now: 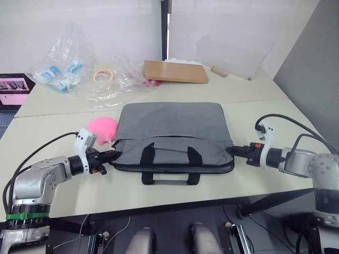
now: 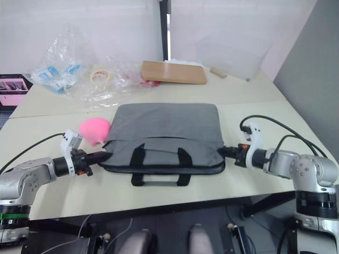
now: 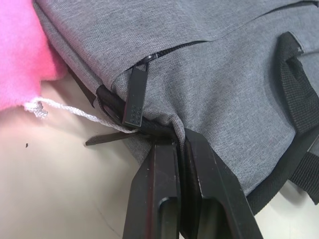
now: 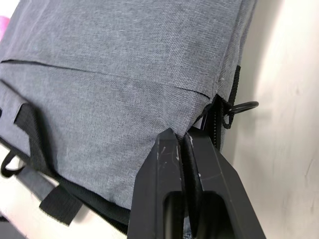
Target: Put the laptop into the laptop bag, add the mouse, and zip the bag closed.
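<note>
While both arms reach in low from the sides, the laptop bag (image 1: 172,132) lies flat on the bench (image 1: 254,108), its two black strap handles (image 1: 170,159) turned toward the near edge, where a narrow strip of bare bench is left between bag and edge; the left end effector (image 1: 112,156) meets the bag's near left corner, and in the left wrist view its two fingers (image 3: 159,194) are pressed together with a fold of the grey fabric and black zip edging pinched at their tips, a black zip pull (image 3: 134,97) hanging just beside them; the right end effector (image 1: 231,150) meets the near right corner, its fingers (image 4: 164,189) likewise closed tight against the fabric at the corner seam, beside a small black ring (image 4: 241,107) on the bag's side; one pink soft object (image 1: 102,128) touches the bag's left edge, a white cord from it trailing toward the left fingers; open bench lies to the right of the bag and in a band behind it; further back, well apart from the bag, are one brown board (image 1: 175,71), one roll of tape (image 1: 104,74), crumpled clear plastic bags (image 1: 69,63) and one clear box (image 1: 233,53); at the far left edge stands one small dark laptop with a pink screen (image 1: 15,89).
</note>
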You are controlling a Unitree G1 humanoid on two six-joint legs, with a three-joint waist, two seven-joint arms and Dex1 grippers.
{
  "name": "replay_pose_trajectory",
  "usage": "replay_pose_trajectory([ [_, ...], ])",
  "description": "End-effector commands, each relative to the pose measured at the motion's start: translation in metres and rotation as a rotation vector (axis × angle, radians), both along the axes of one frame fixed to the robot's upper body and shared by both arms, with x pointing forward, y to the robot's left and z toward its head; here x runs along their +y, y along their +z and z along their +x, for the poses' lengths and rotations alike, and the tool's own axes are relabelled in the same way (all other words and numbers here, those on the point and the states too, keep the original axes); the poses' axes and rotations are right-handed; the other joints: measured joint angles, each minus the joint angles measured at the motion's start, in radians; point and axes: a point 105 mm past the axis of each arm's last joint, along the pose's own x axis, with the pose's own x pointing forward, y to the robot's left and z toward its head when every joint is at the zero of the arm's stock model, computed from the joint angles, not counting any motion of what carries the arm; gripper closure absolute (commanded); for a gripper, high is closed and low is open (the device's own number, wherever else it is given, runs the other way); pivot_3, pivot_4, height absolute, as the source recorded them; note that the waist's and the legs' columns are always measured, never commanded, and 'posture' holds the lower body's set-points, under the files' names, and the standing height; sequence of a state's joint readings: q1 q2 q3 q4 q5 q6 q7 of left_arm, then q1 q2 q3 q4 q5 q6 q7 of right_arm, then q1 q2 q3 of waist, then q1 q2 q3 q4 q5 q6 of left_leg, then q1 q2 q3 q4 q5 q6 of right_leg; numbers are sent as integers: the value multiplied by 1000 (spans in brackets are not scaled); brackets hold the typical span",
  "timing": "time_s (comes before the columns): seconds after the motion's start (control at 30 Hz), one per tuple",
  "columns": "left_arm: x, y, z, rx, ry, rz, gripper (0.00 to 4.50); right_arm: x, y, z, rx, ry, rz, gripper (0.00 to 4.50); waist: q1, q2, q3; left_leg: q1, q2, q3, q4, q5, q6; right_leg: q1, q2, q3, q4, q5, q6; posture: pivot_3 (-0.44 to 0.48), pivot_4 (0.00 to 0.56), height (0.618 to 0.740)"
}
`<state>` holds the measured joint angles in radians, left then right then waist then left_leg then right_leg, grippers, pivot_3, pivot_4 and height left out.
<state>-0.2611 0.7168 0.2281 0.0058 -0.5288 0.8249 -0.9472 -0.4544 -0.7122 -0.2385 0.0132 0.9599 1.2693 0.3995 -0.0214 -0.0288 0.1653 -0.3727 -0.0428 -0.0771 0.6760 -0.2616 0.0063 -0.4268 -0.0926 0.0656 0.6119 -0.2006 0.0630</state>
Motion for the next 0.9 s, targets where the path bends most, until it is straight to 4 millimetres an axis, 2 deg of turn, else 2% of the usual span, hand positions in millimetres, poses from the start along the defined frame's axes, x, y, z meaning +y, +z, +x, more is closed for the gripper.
replay_pose_trajectory([
  [0.03,-6,5,-4,-14,-27,-12,4500,2,20,7,-90,-1,17,4472,0,0,0,0,0,0,0,0,0,0,0,0,0,0,0,0,150,740],
  [0.2,-1,3,-7,-17,-5,4,4500,10,16,12,-95,-18,28,4472,-7,0,0,1,1,0,0,0,0,0,1,0,0,0,0,0,150,740],
  [0.3,7,6,0,-42,40,10,4500,16,14,15,-92,-15,38,4472,-15,0,0,1,2,-1,-1,0,0,0,1,0,0,1,-1,0,150,740],
  [0.5,-2,7,-10,-21,-30,-5,4500,15,14,13,-82,-7,50,4472,-20,0,0,2,2,0,0,0,0,1,2,0,0,1,-2,0,150,740],
  [0.53,-2,7,-12,-16,-39,-6,4500,14,15,14,-89,-10,48,4174,-21,0,0,2,2,0,-1,0,0,1,2,0,0,1,-2,0,150,740],
  [0.63,-4,6,-16,-5,-53,-8,3485,12,16,15,-97,-16,47,3298,-23,0,0,2,2,0,-2,0,0,0,2,0,0,1,-2,0,150,740],
  [0.83,4,12,-18,-25,-41,1,1506,6,25,8,-117,0,67,1239,-19,0,0,2,2,0,-2,0,0,1,1,0,-1,1,-2,0,150,740],
  [0.9,19,19,-27,-24,-3,-4,846,-9,34,-1,-137,6,46,582,-19,1,0,2,2,0,-2,0,0,0,1,0,-1,1,-2,0,150,740],
])
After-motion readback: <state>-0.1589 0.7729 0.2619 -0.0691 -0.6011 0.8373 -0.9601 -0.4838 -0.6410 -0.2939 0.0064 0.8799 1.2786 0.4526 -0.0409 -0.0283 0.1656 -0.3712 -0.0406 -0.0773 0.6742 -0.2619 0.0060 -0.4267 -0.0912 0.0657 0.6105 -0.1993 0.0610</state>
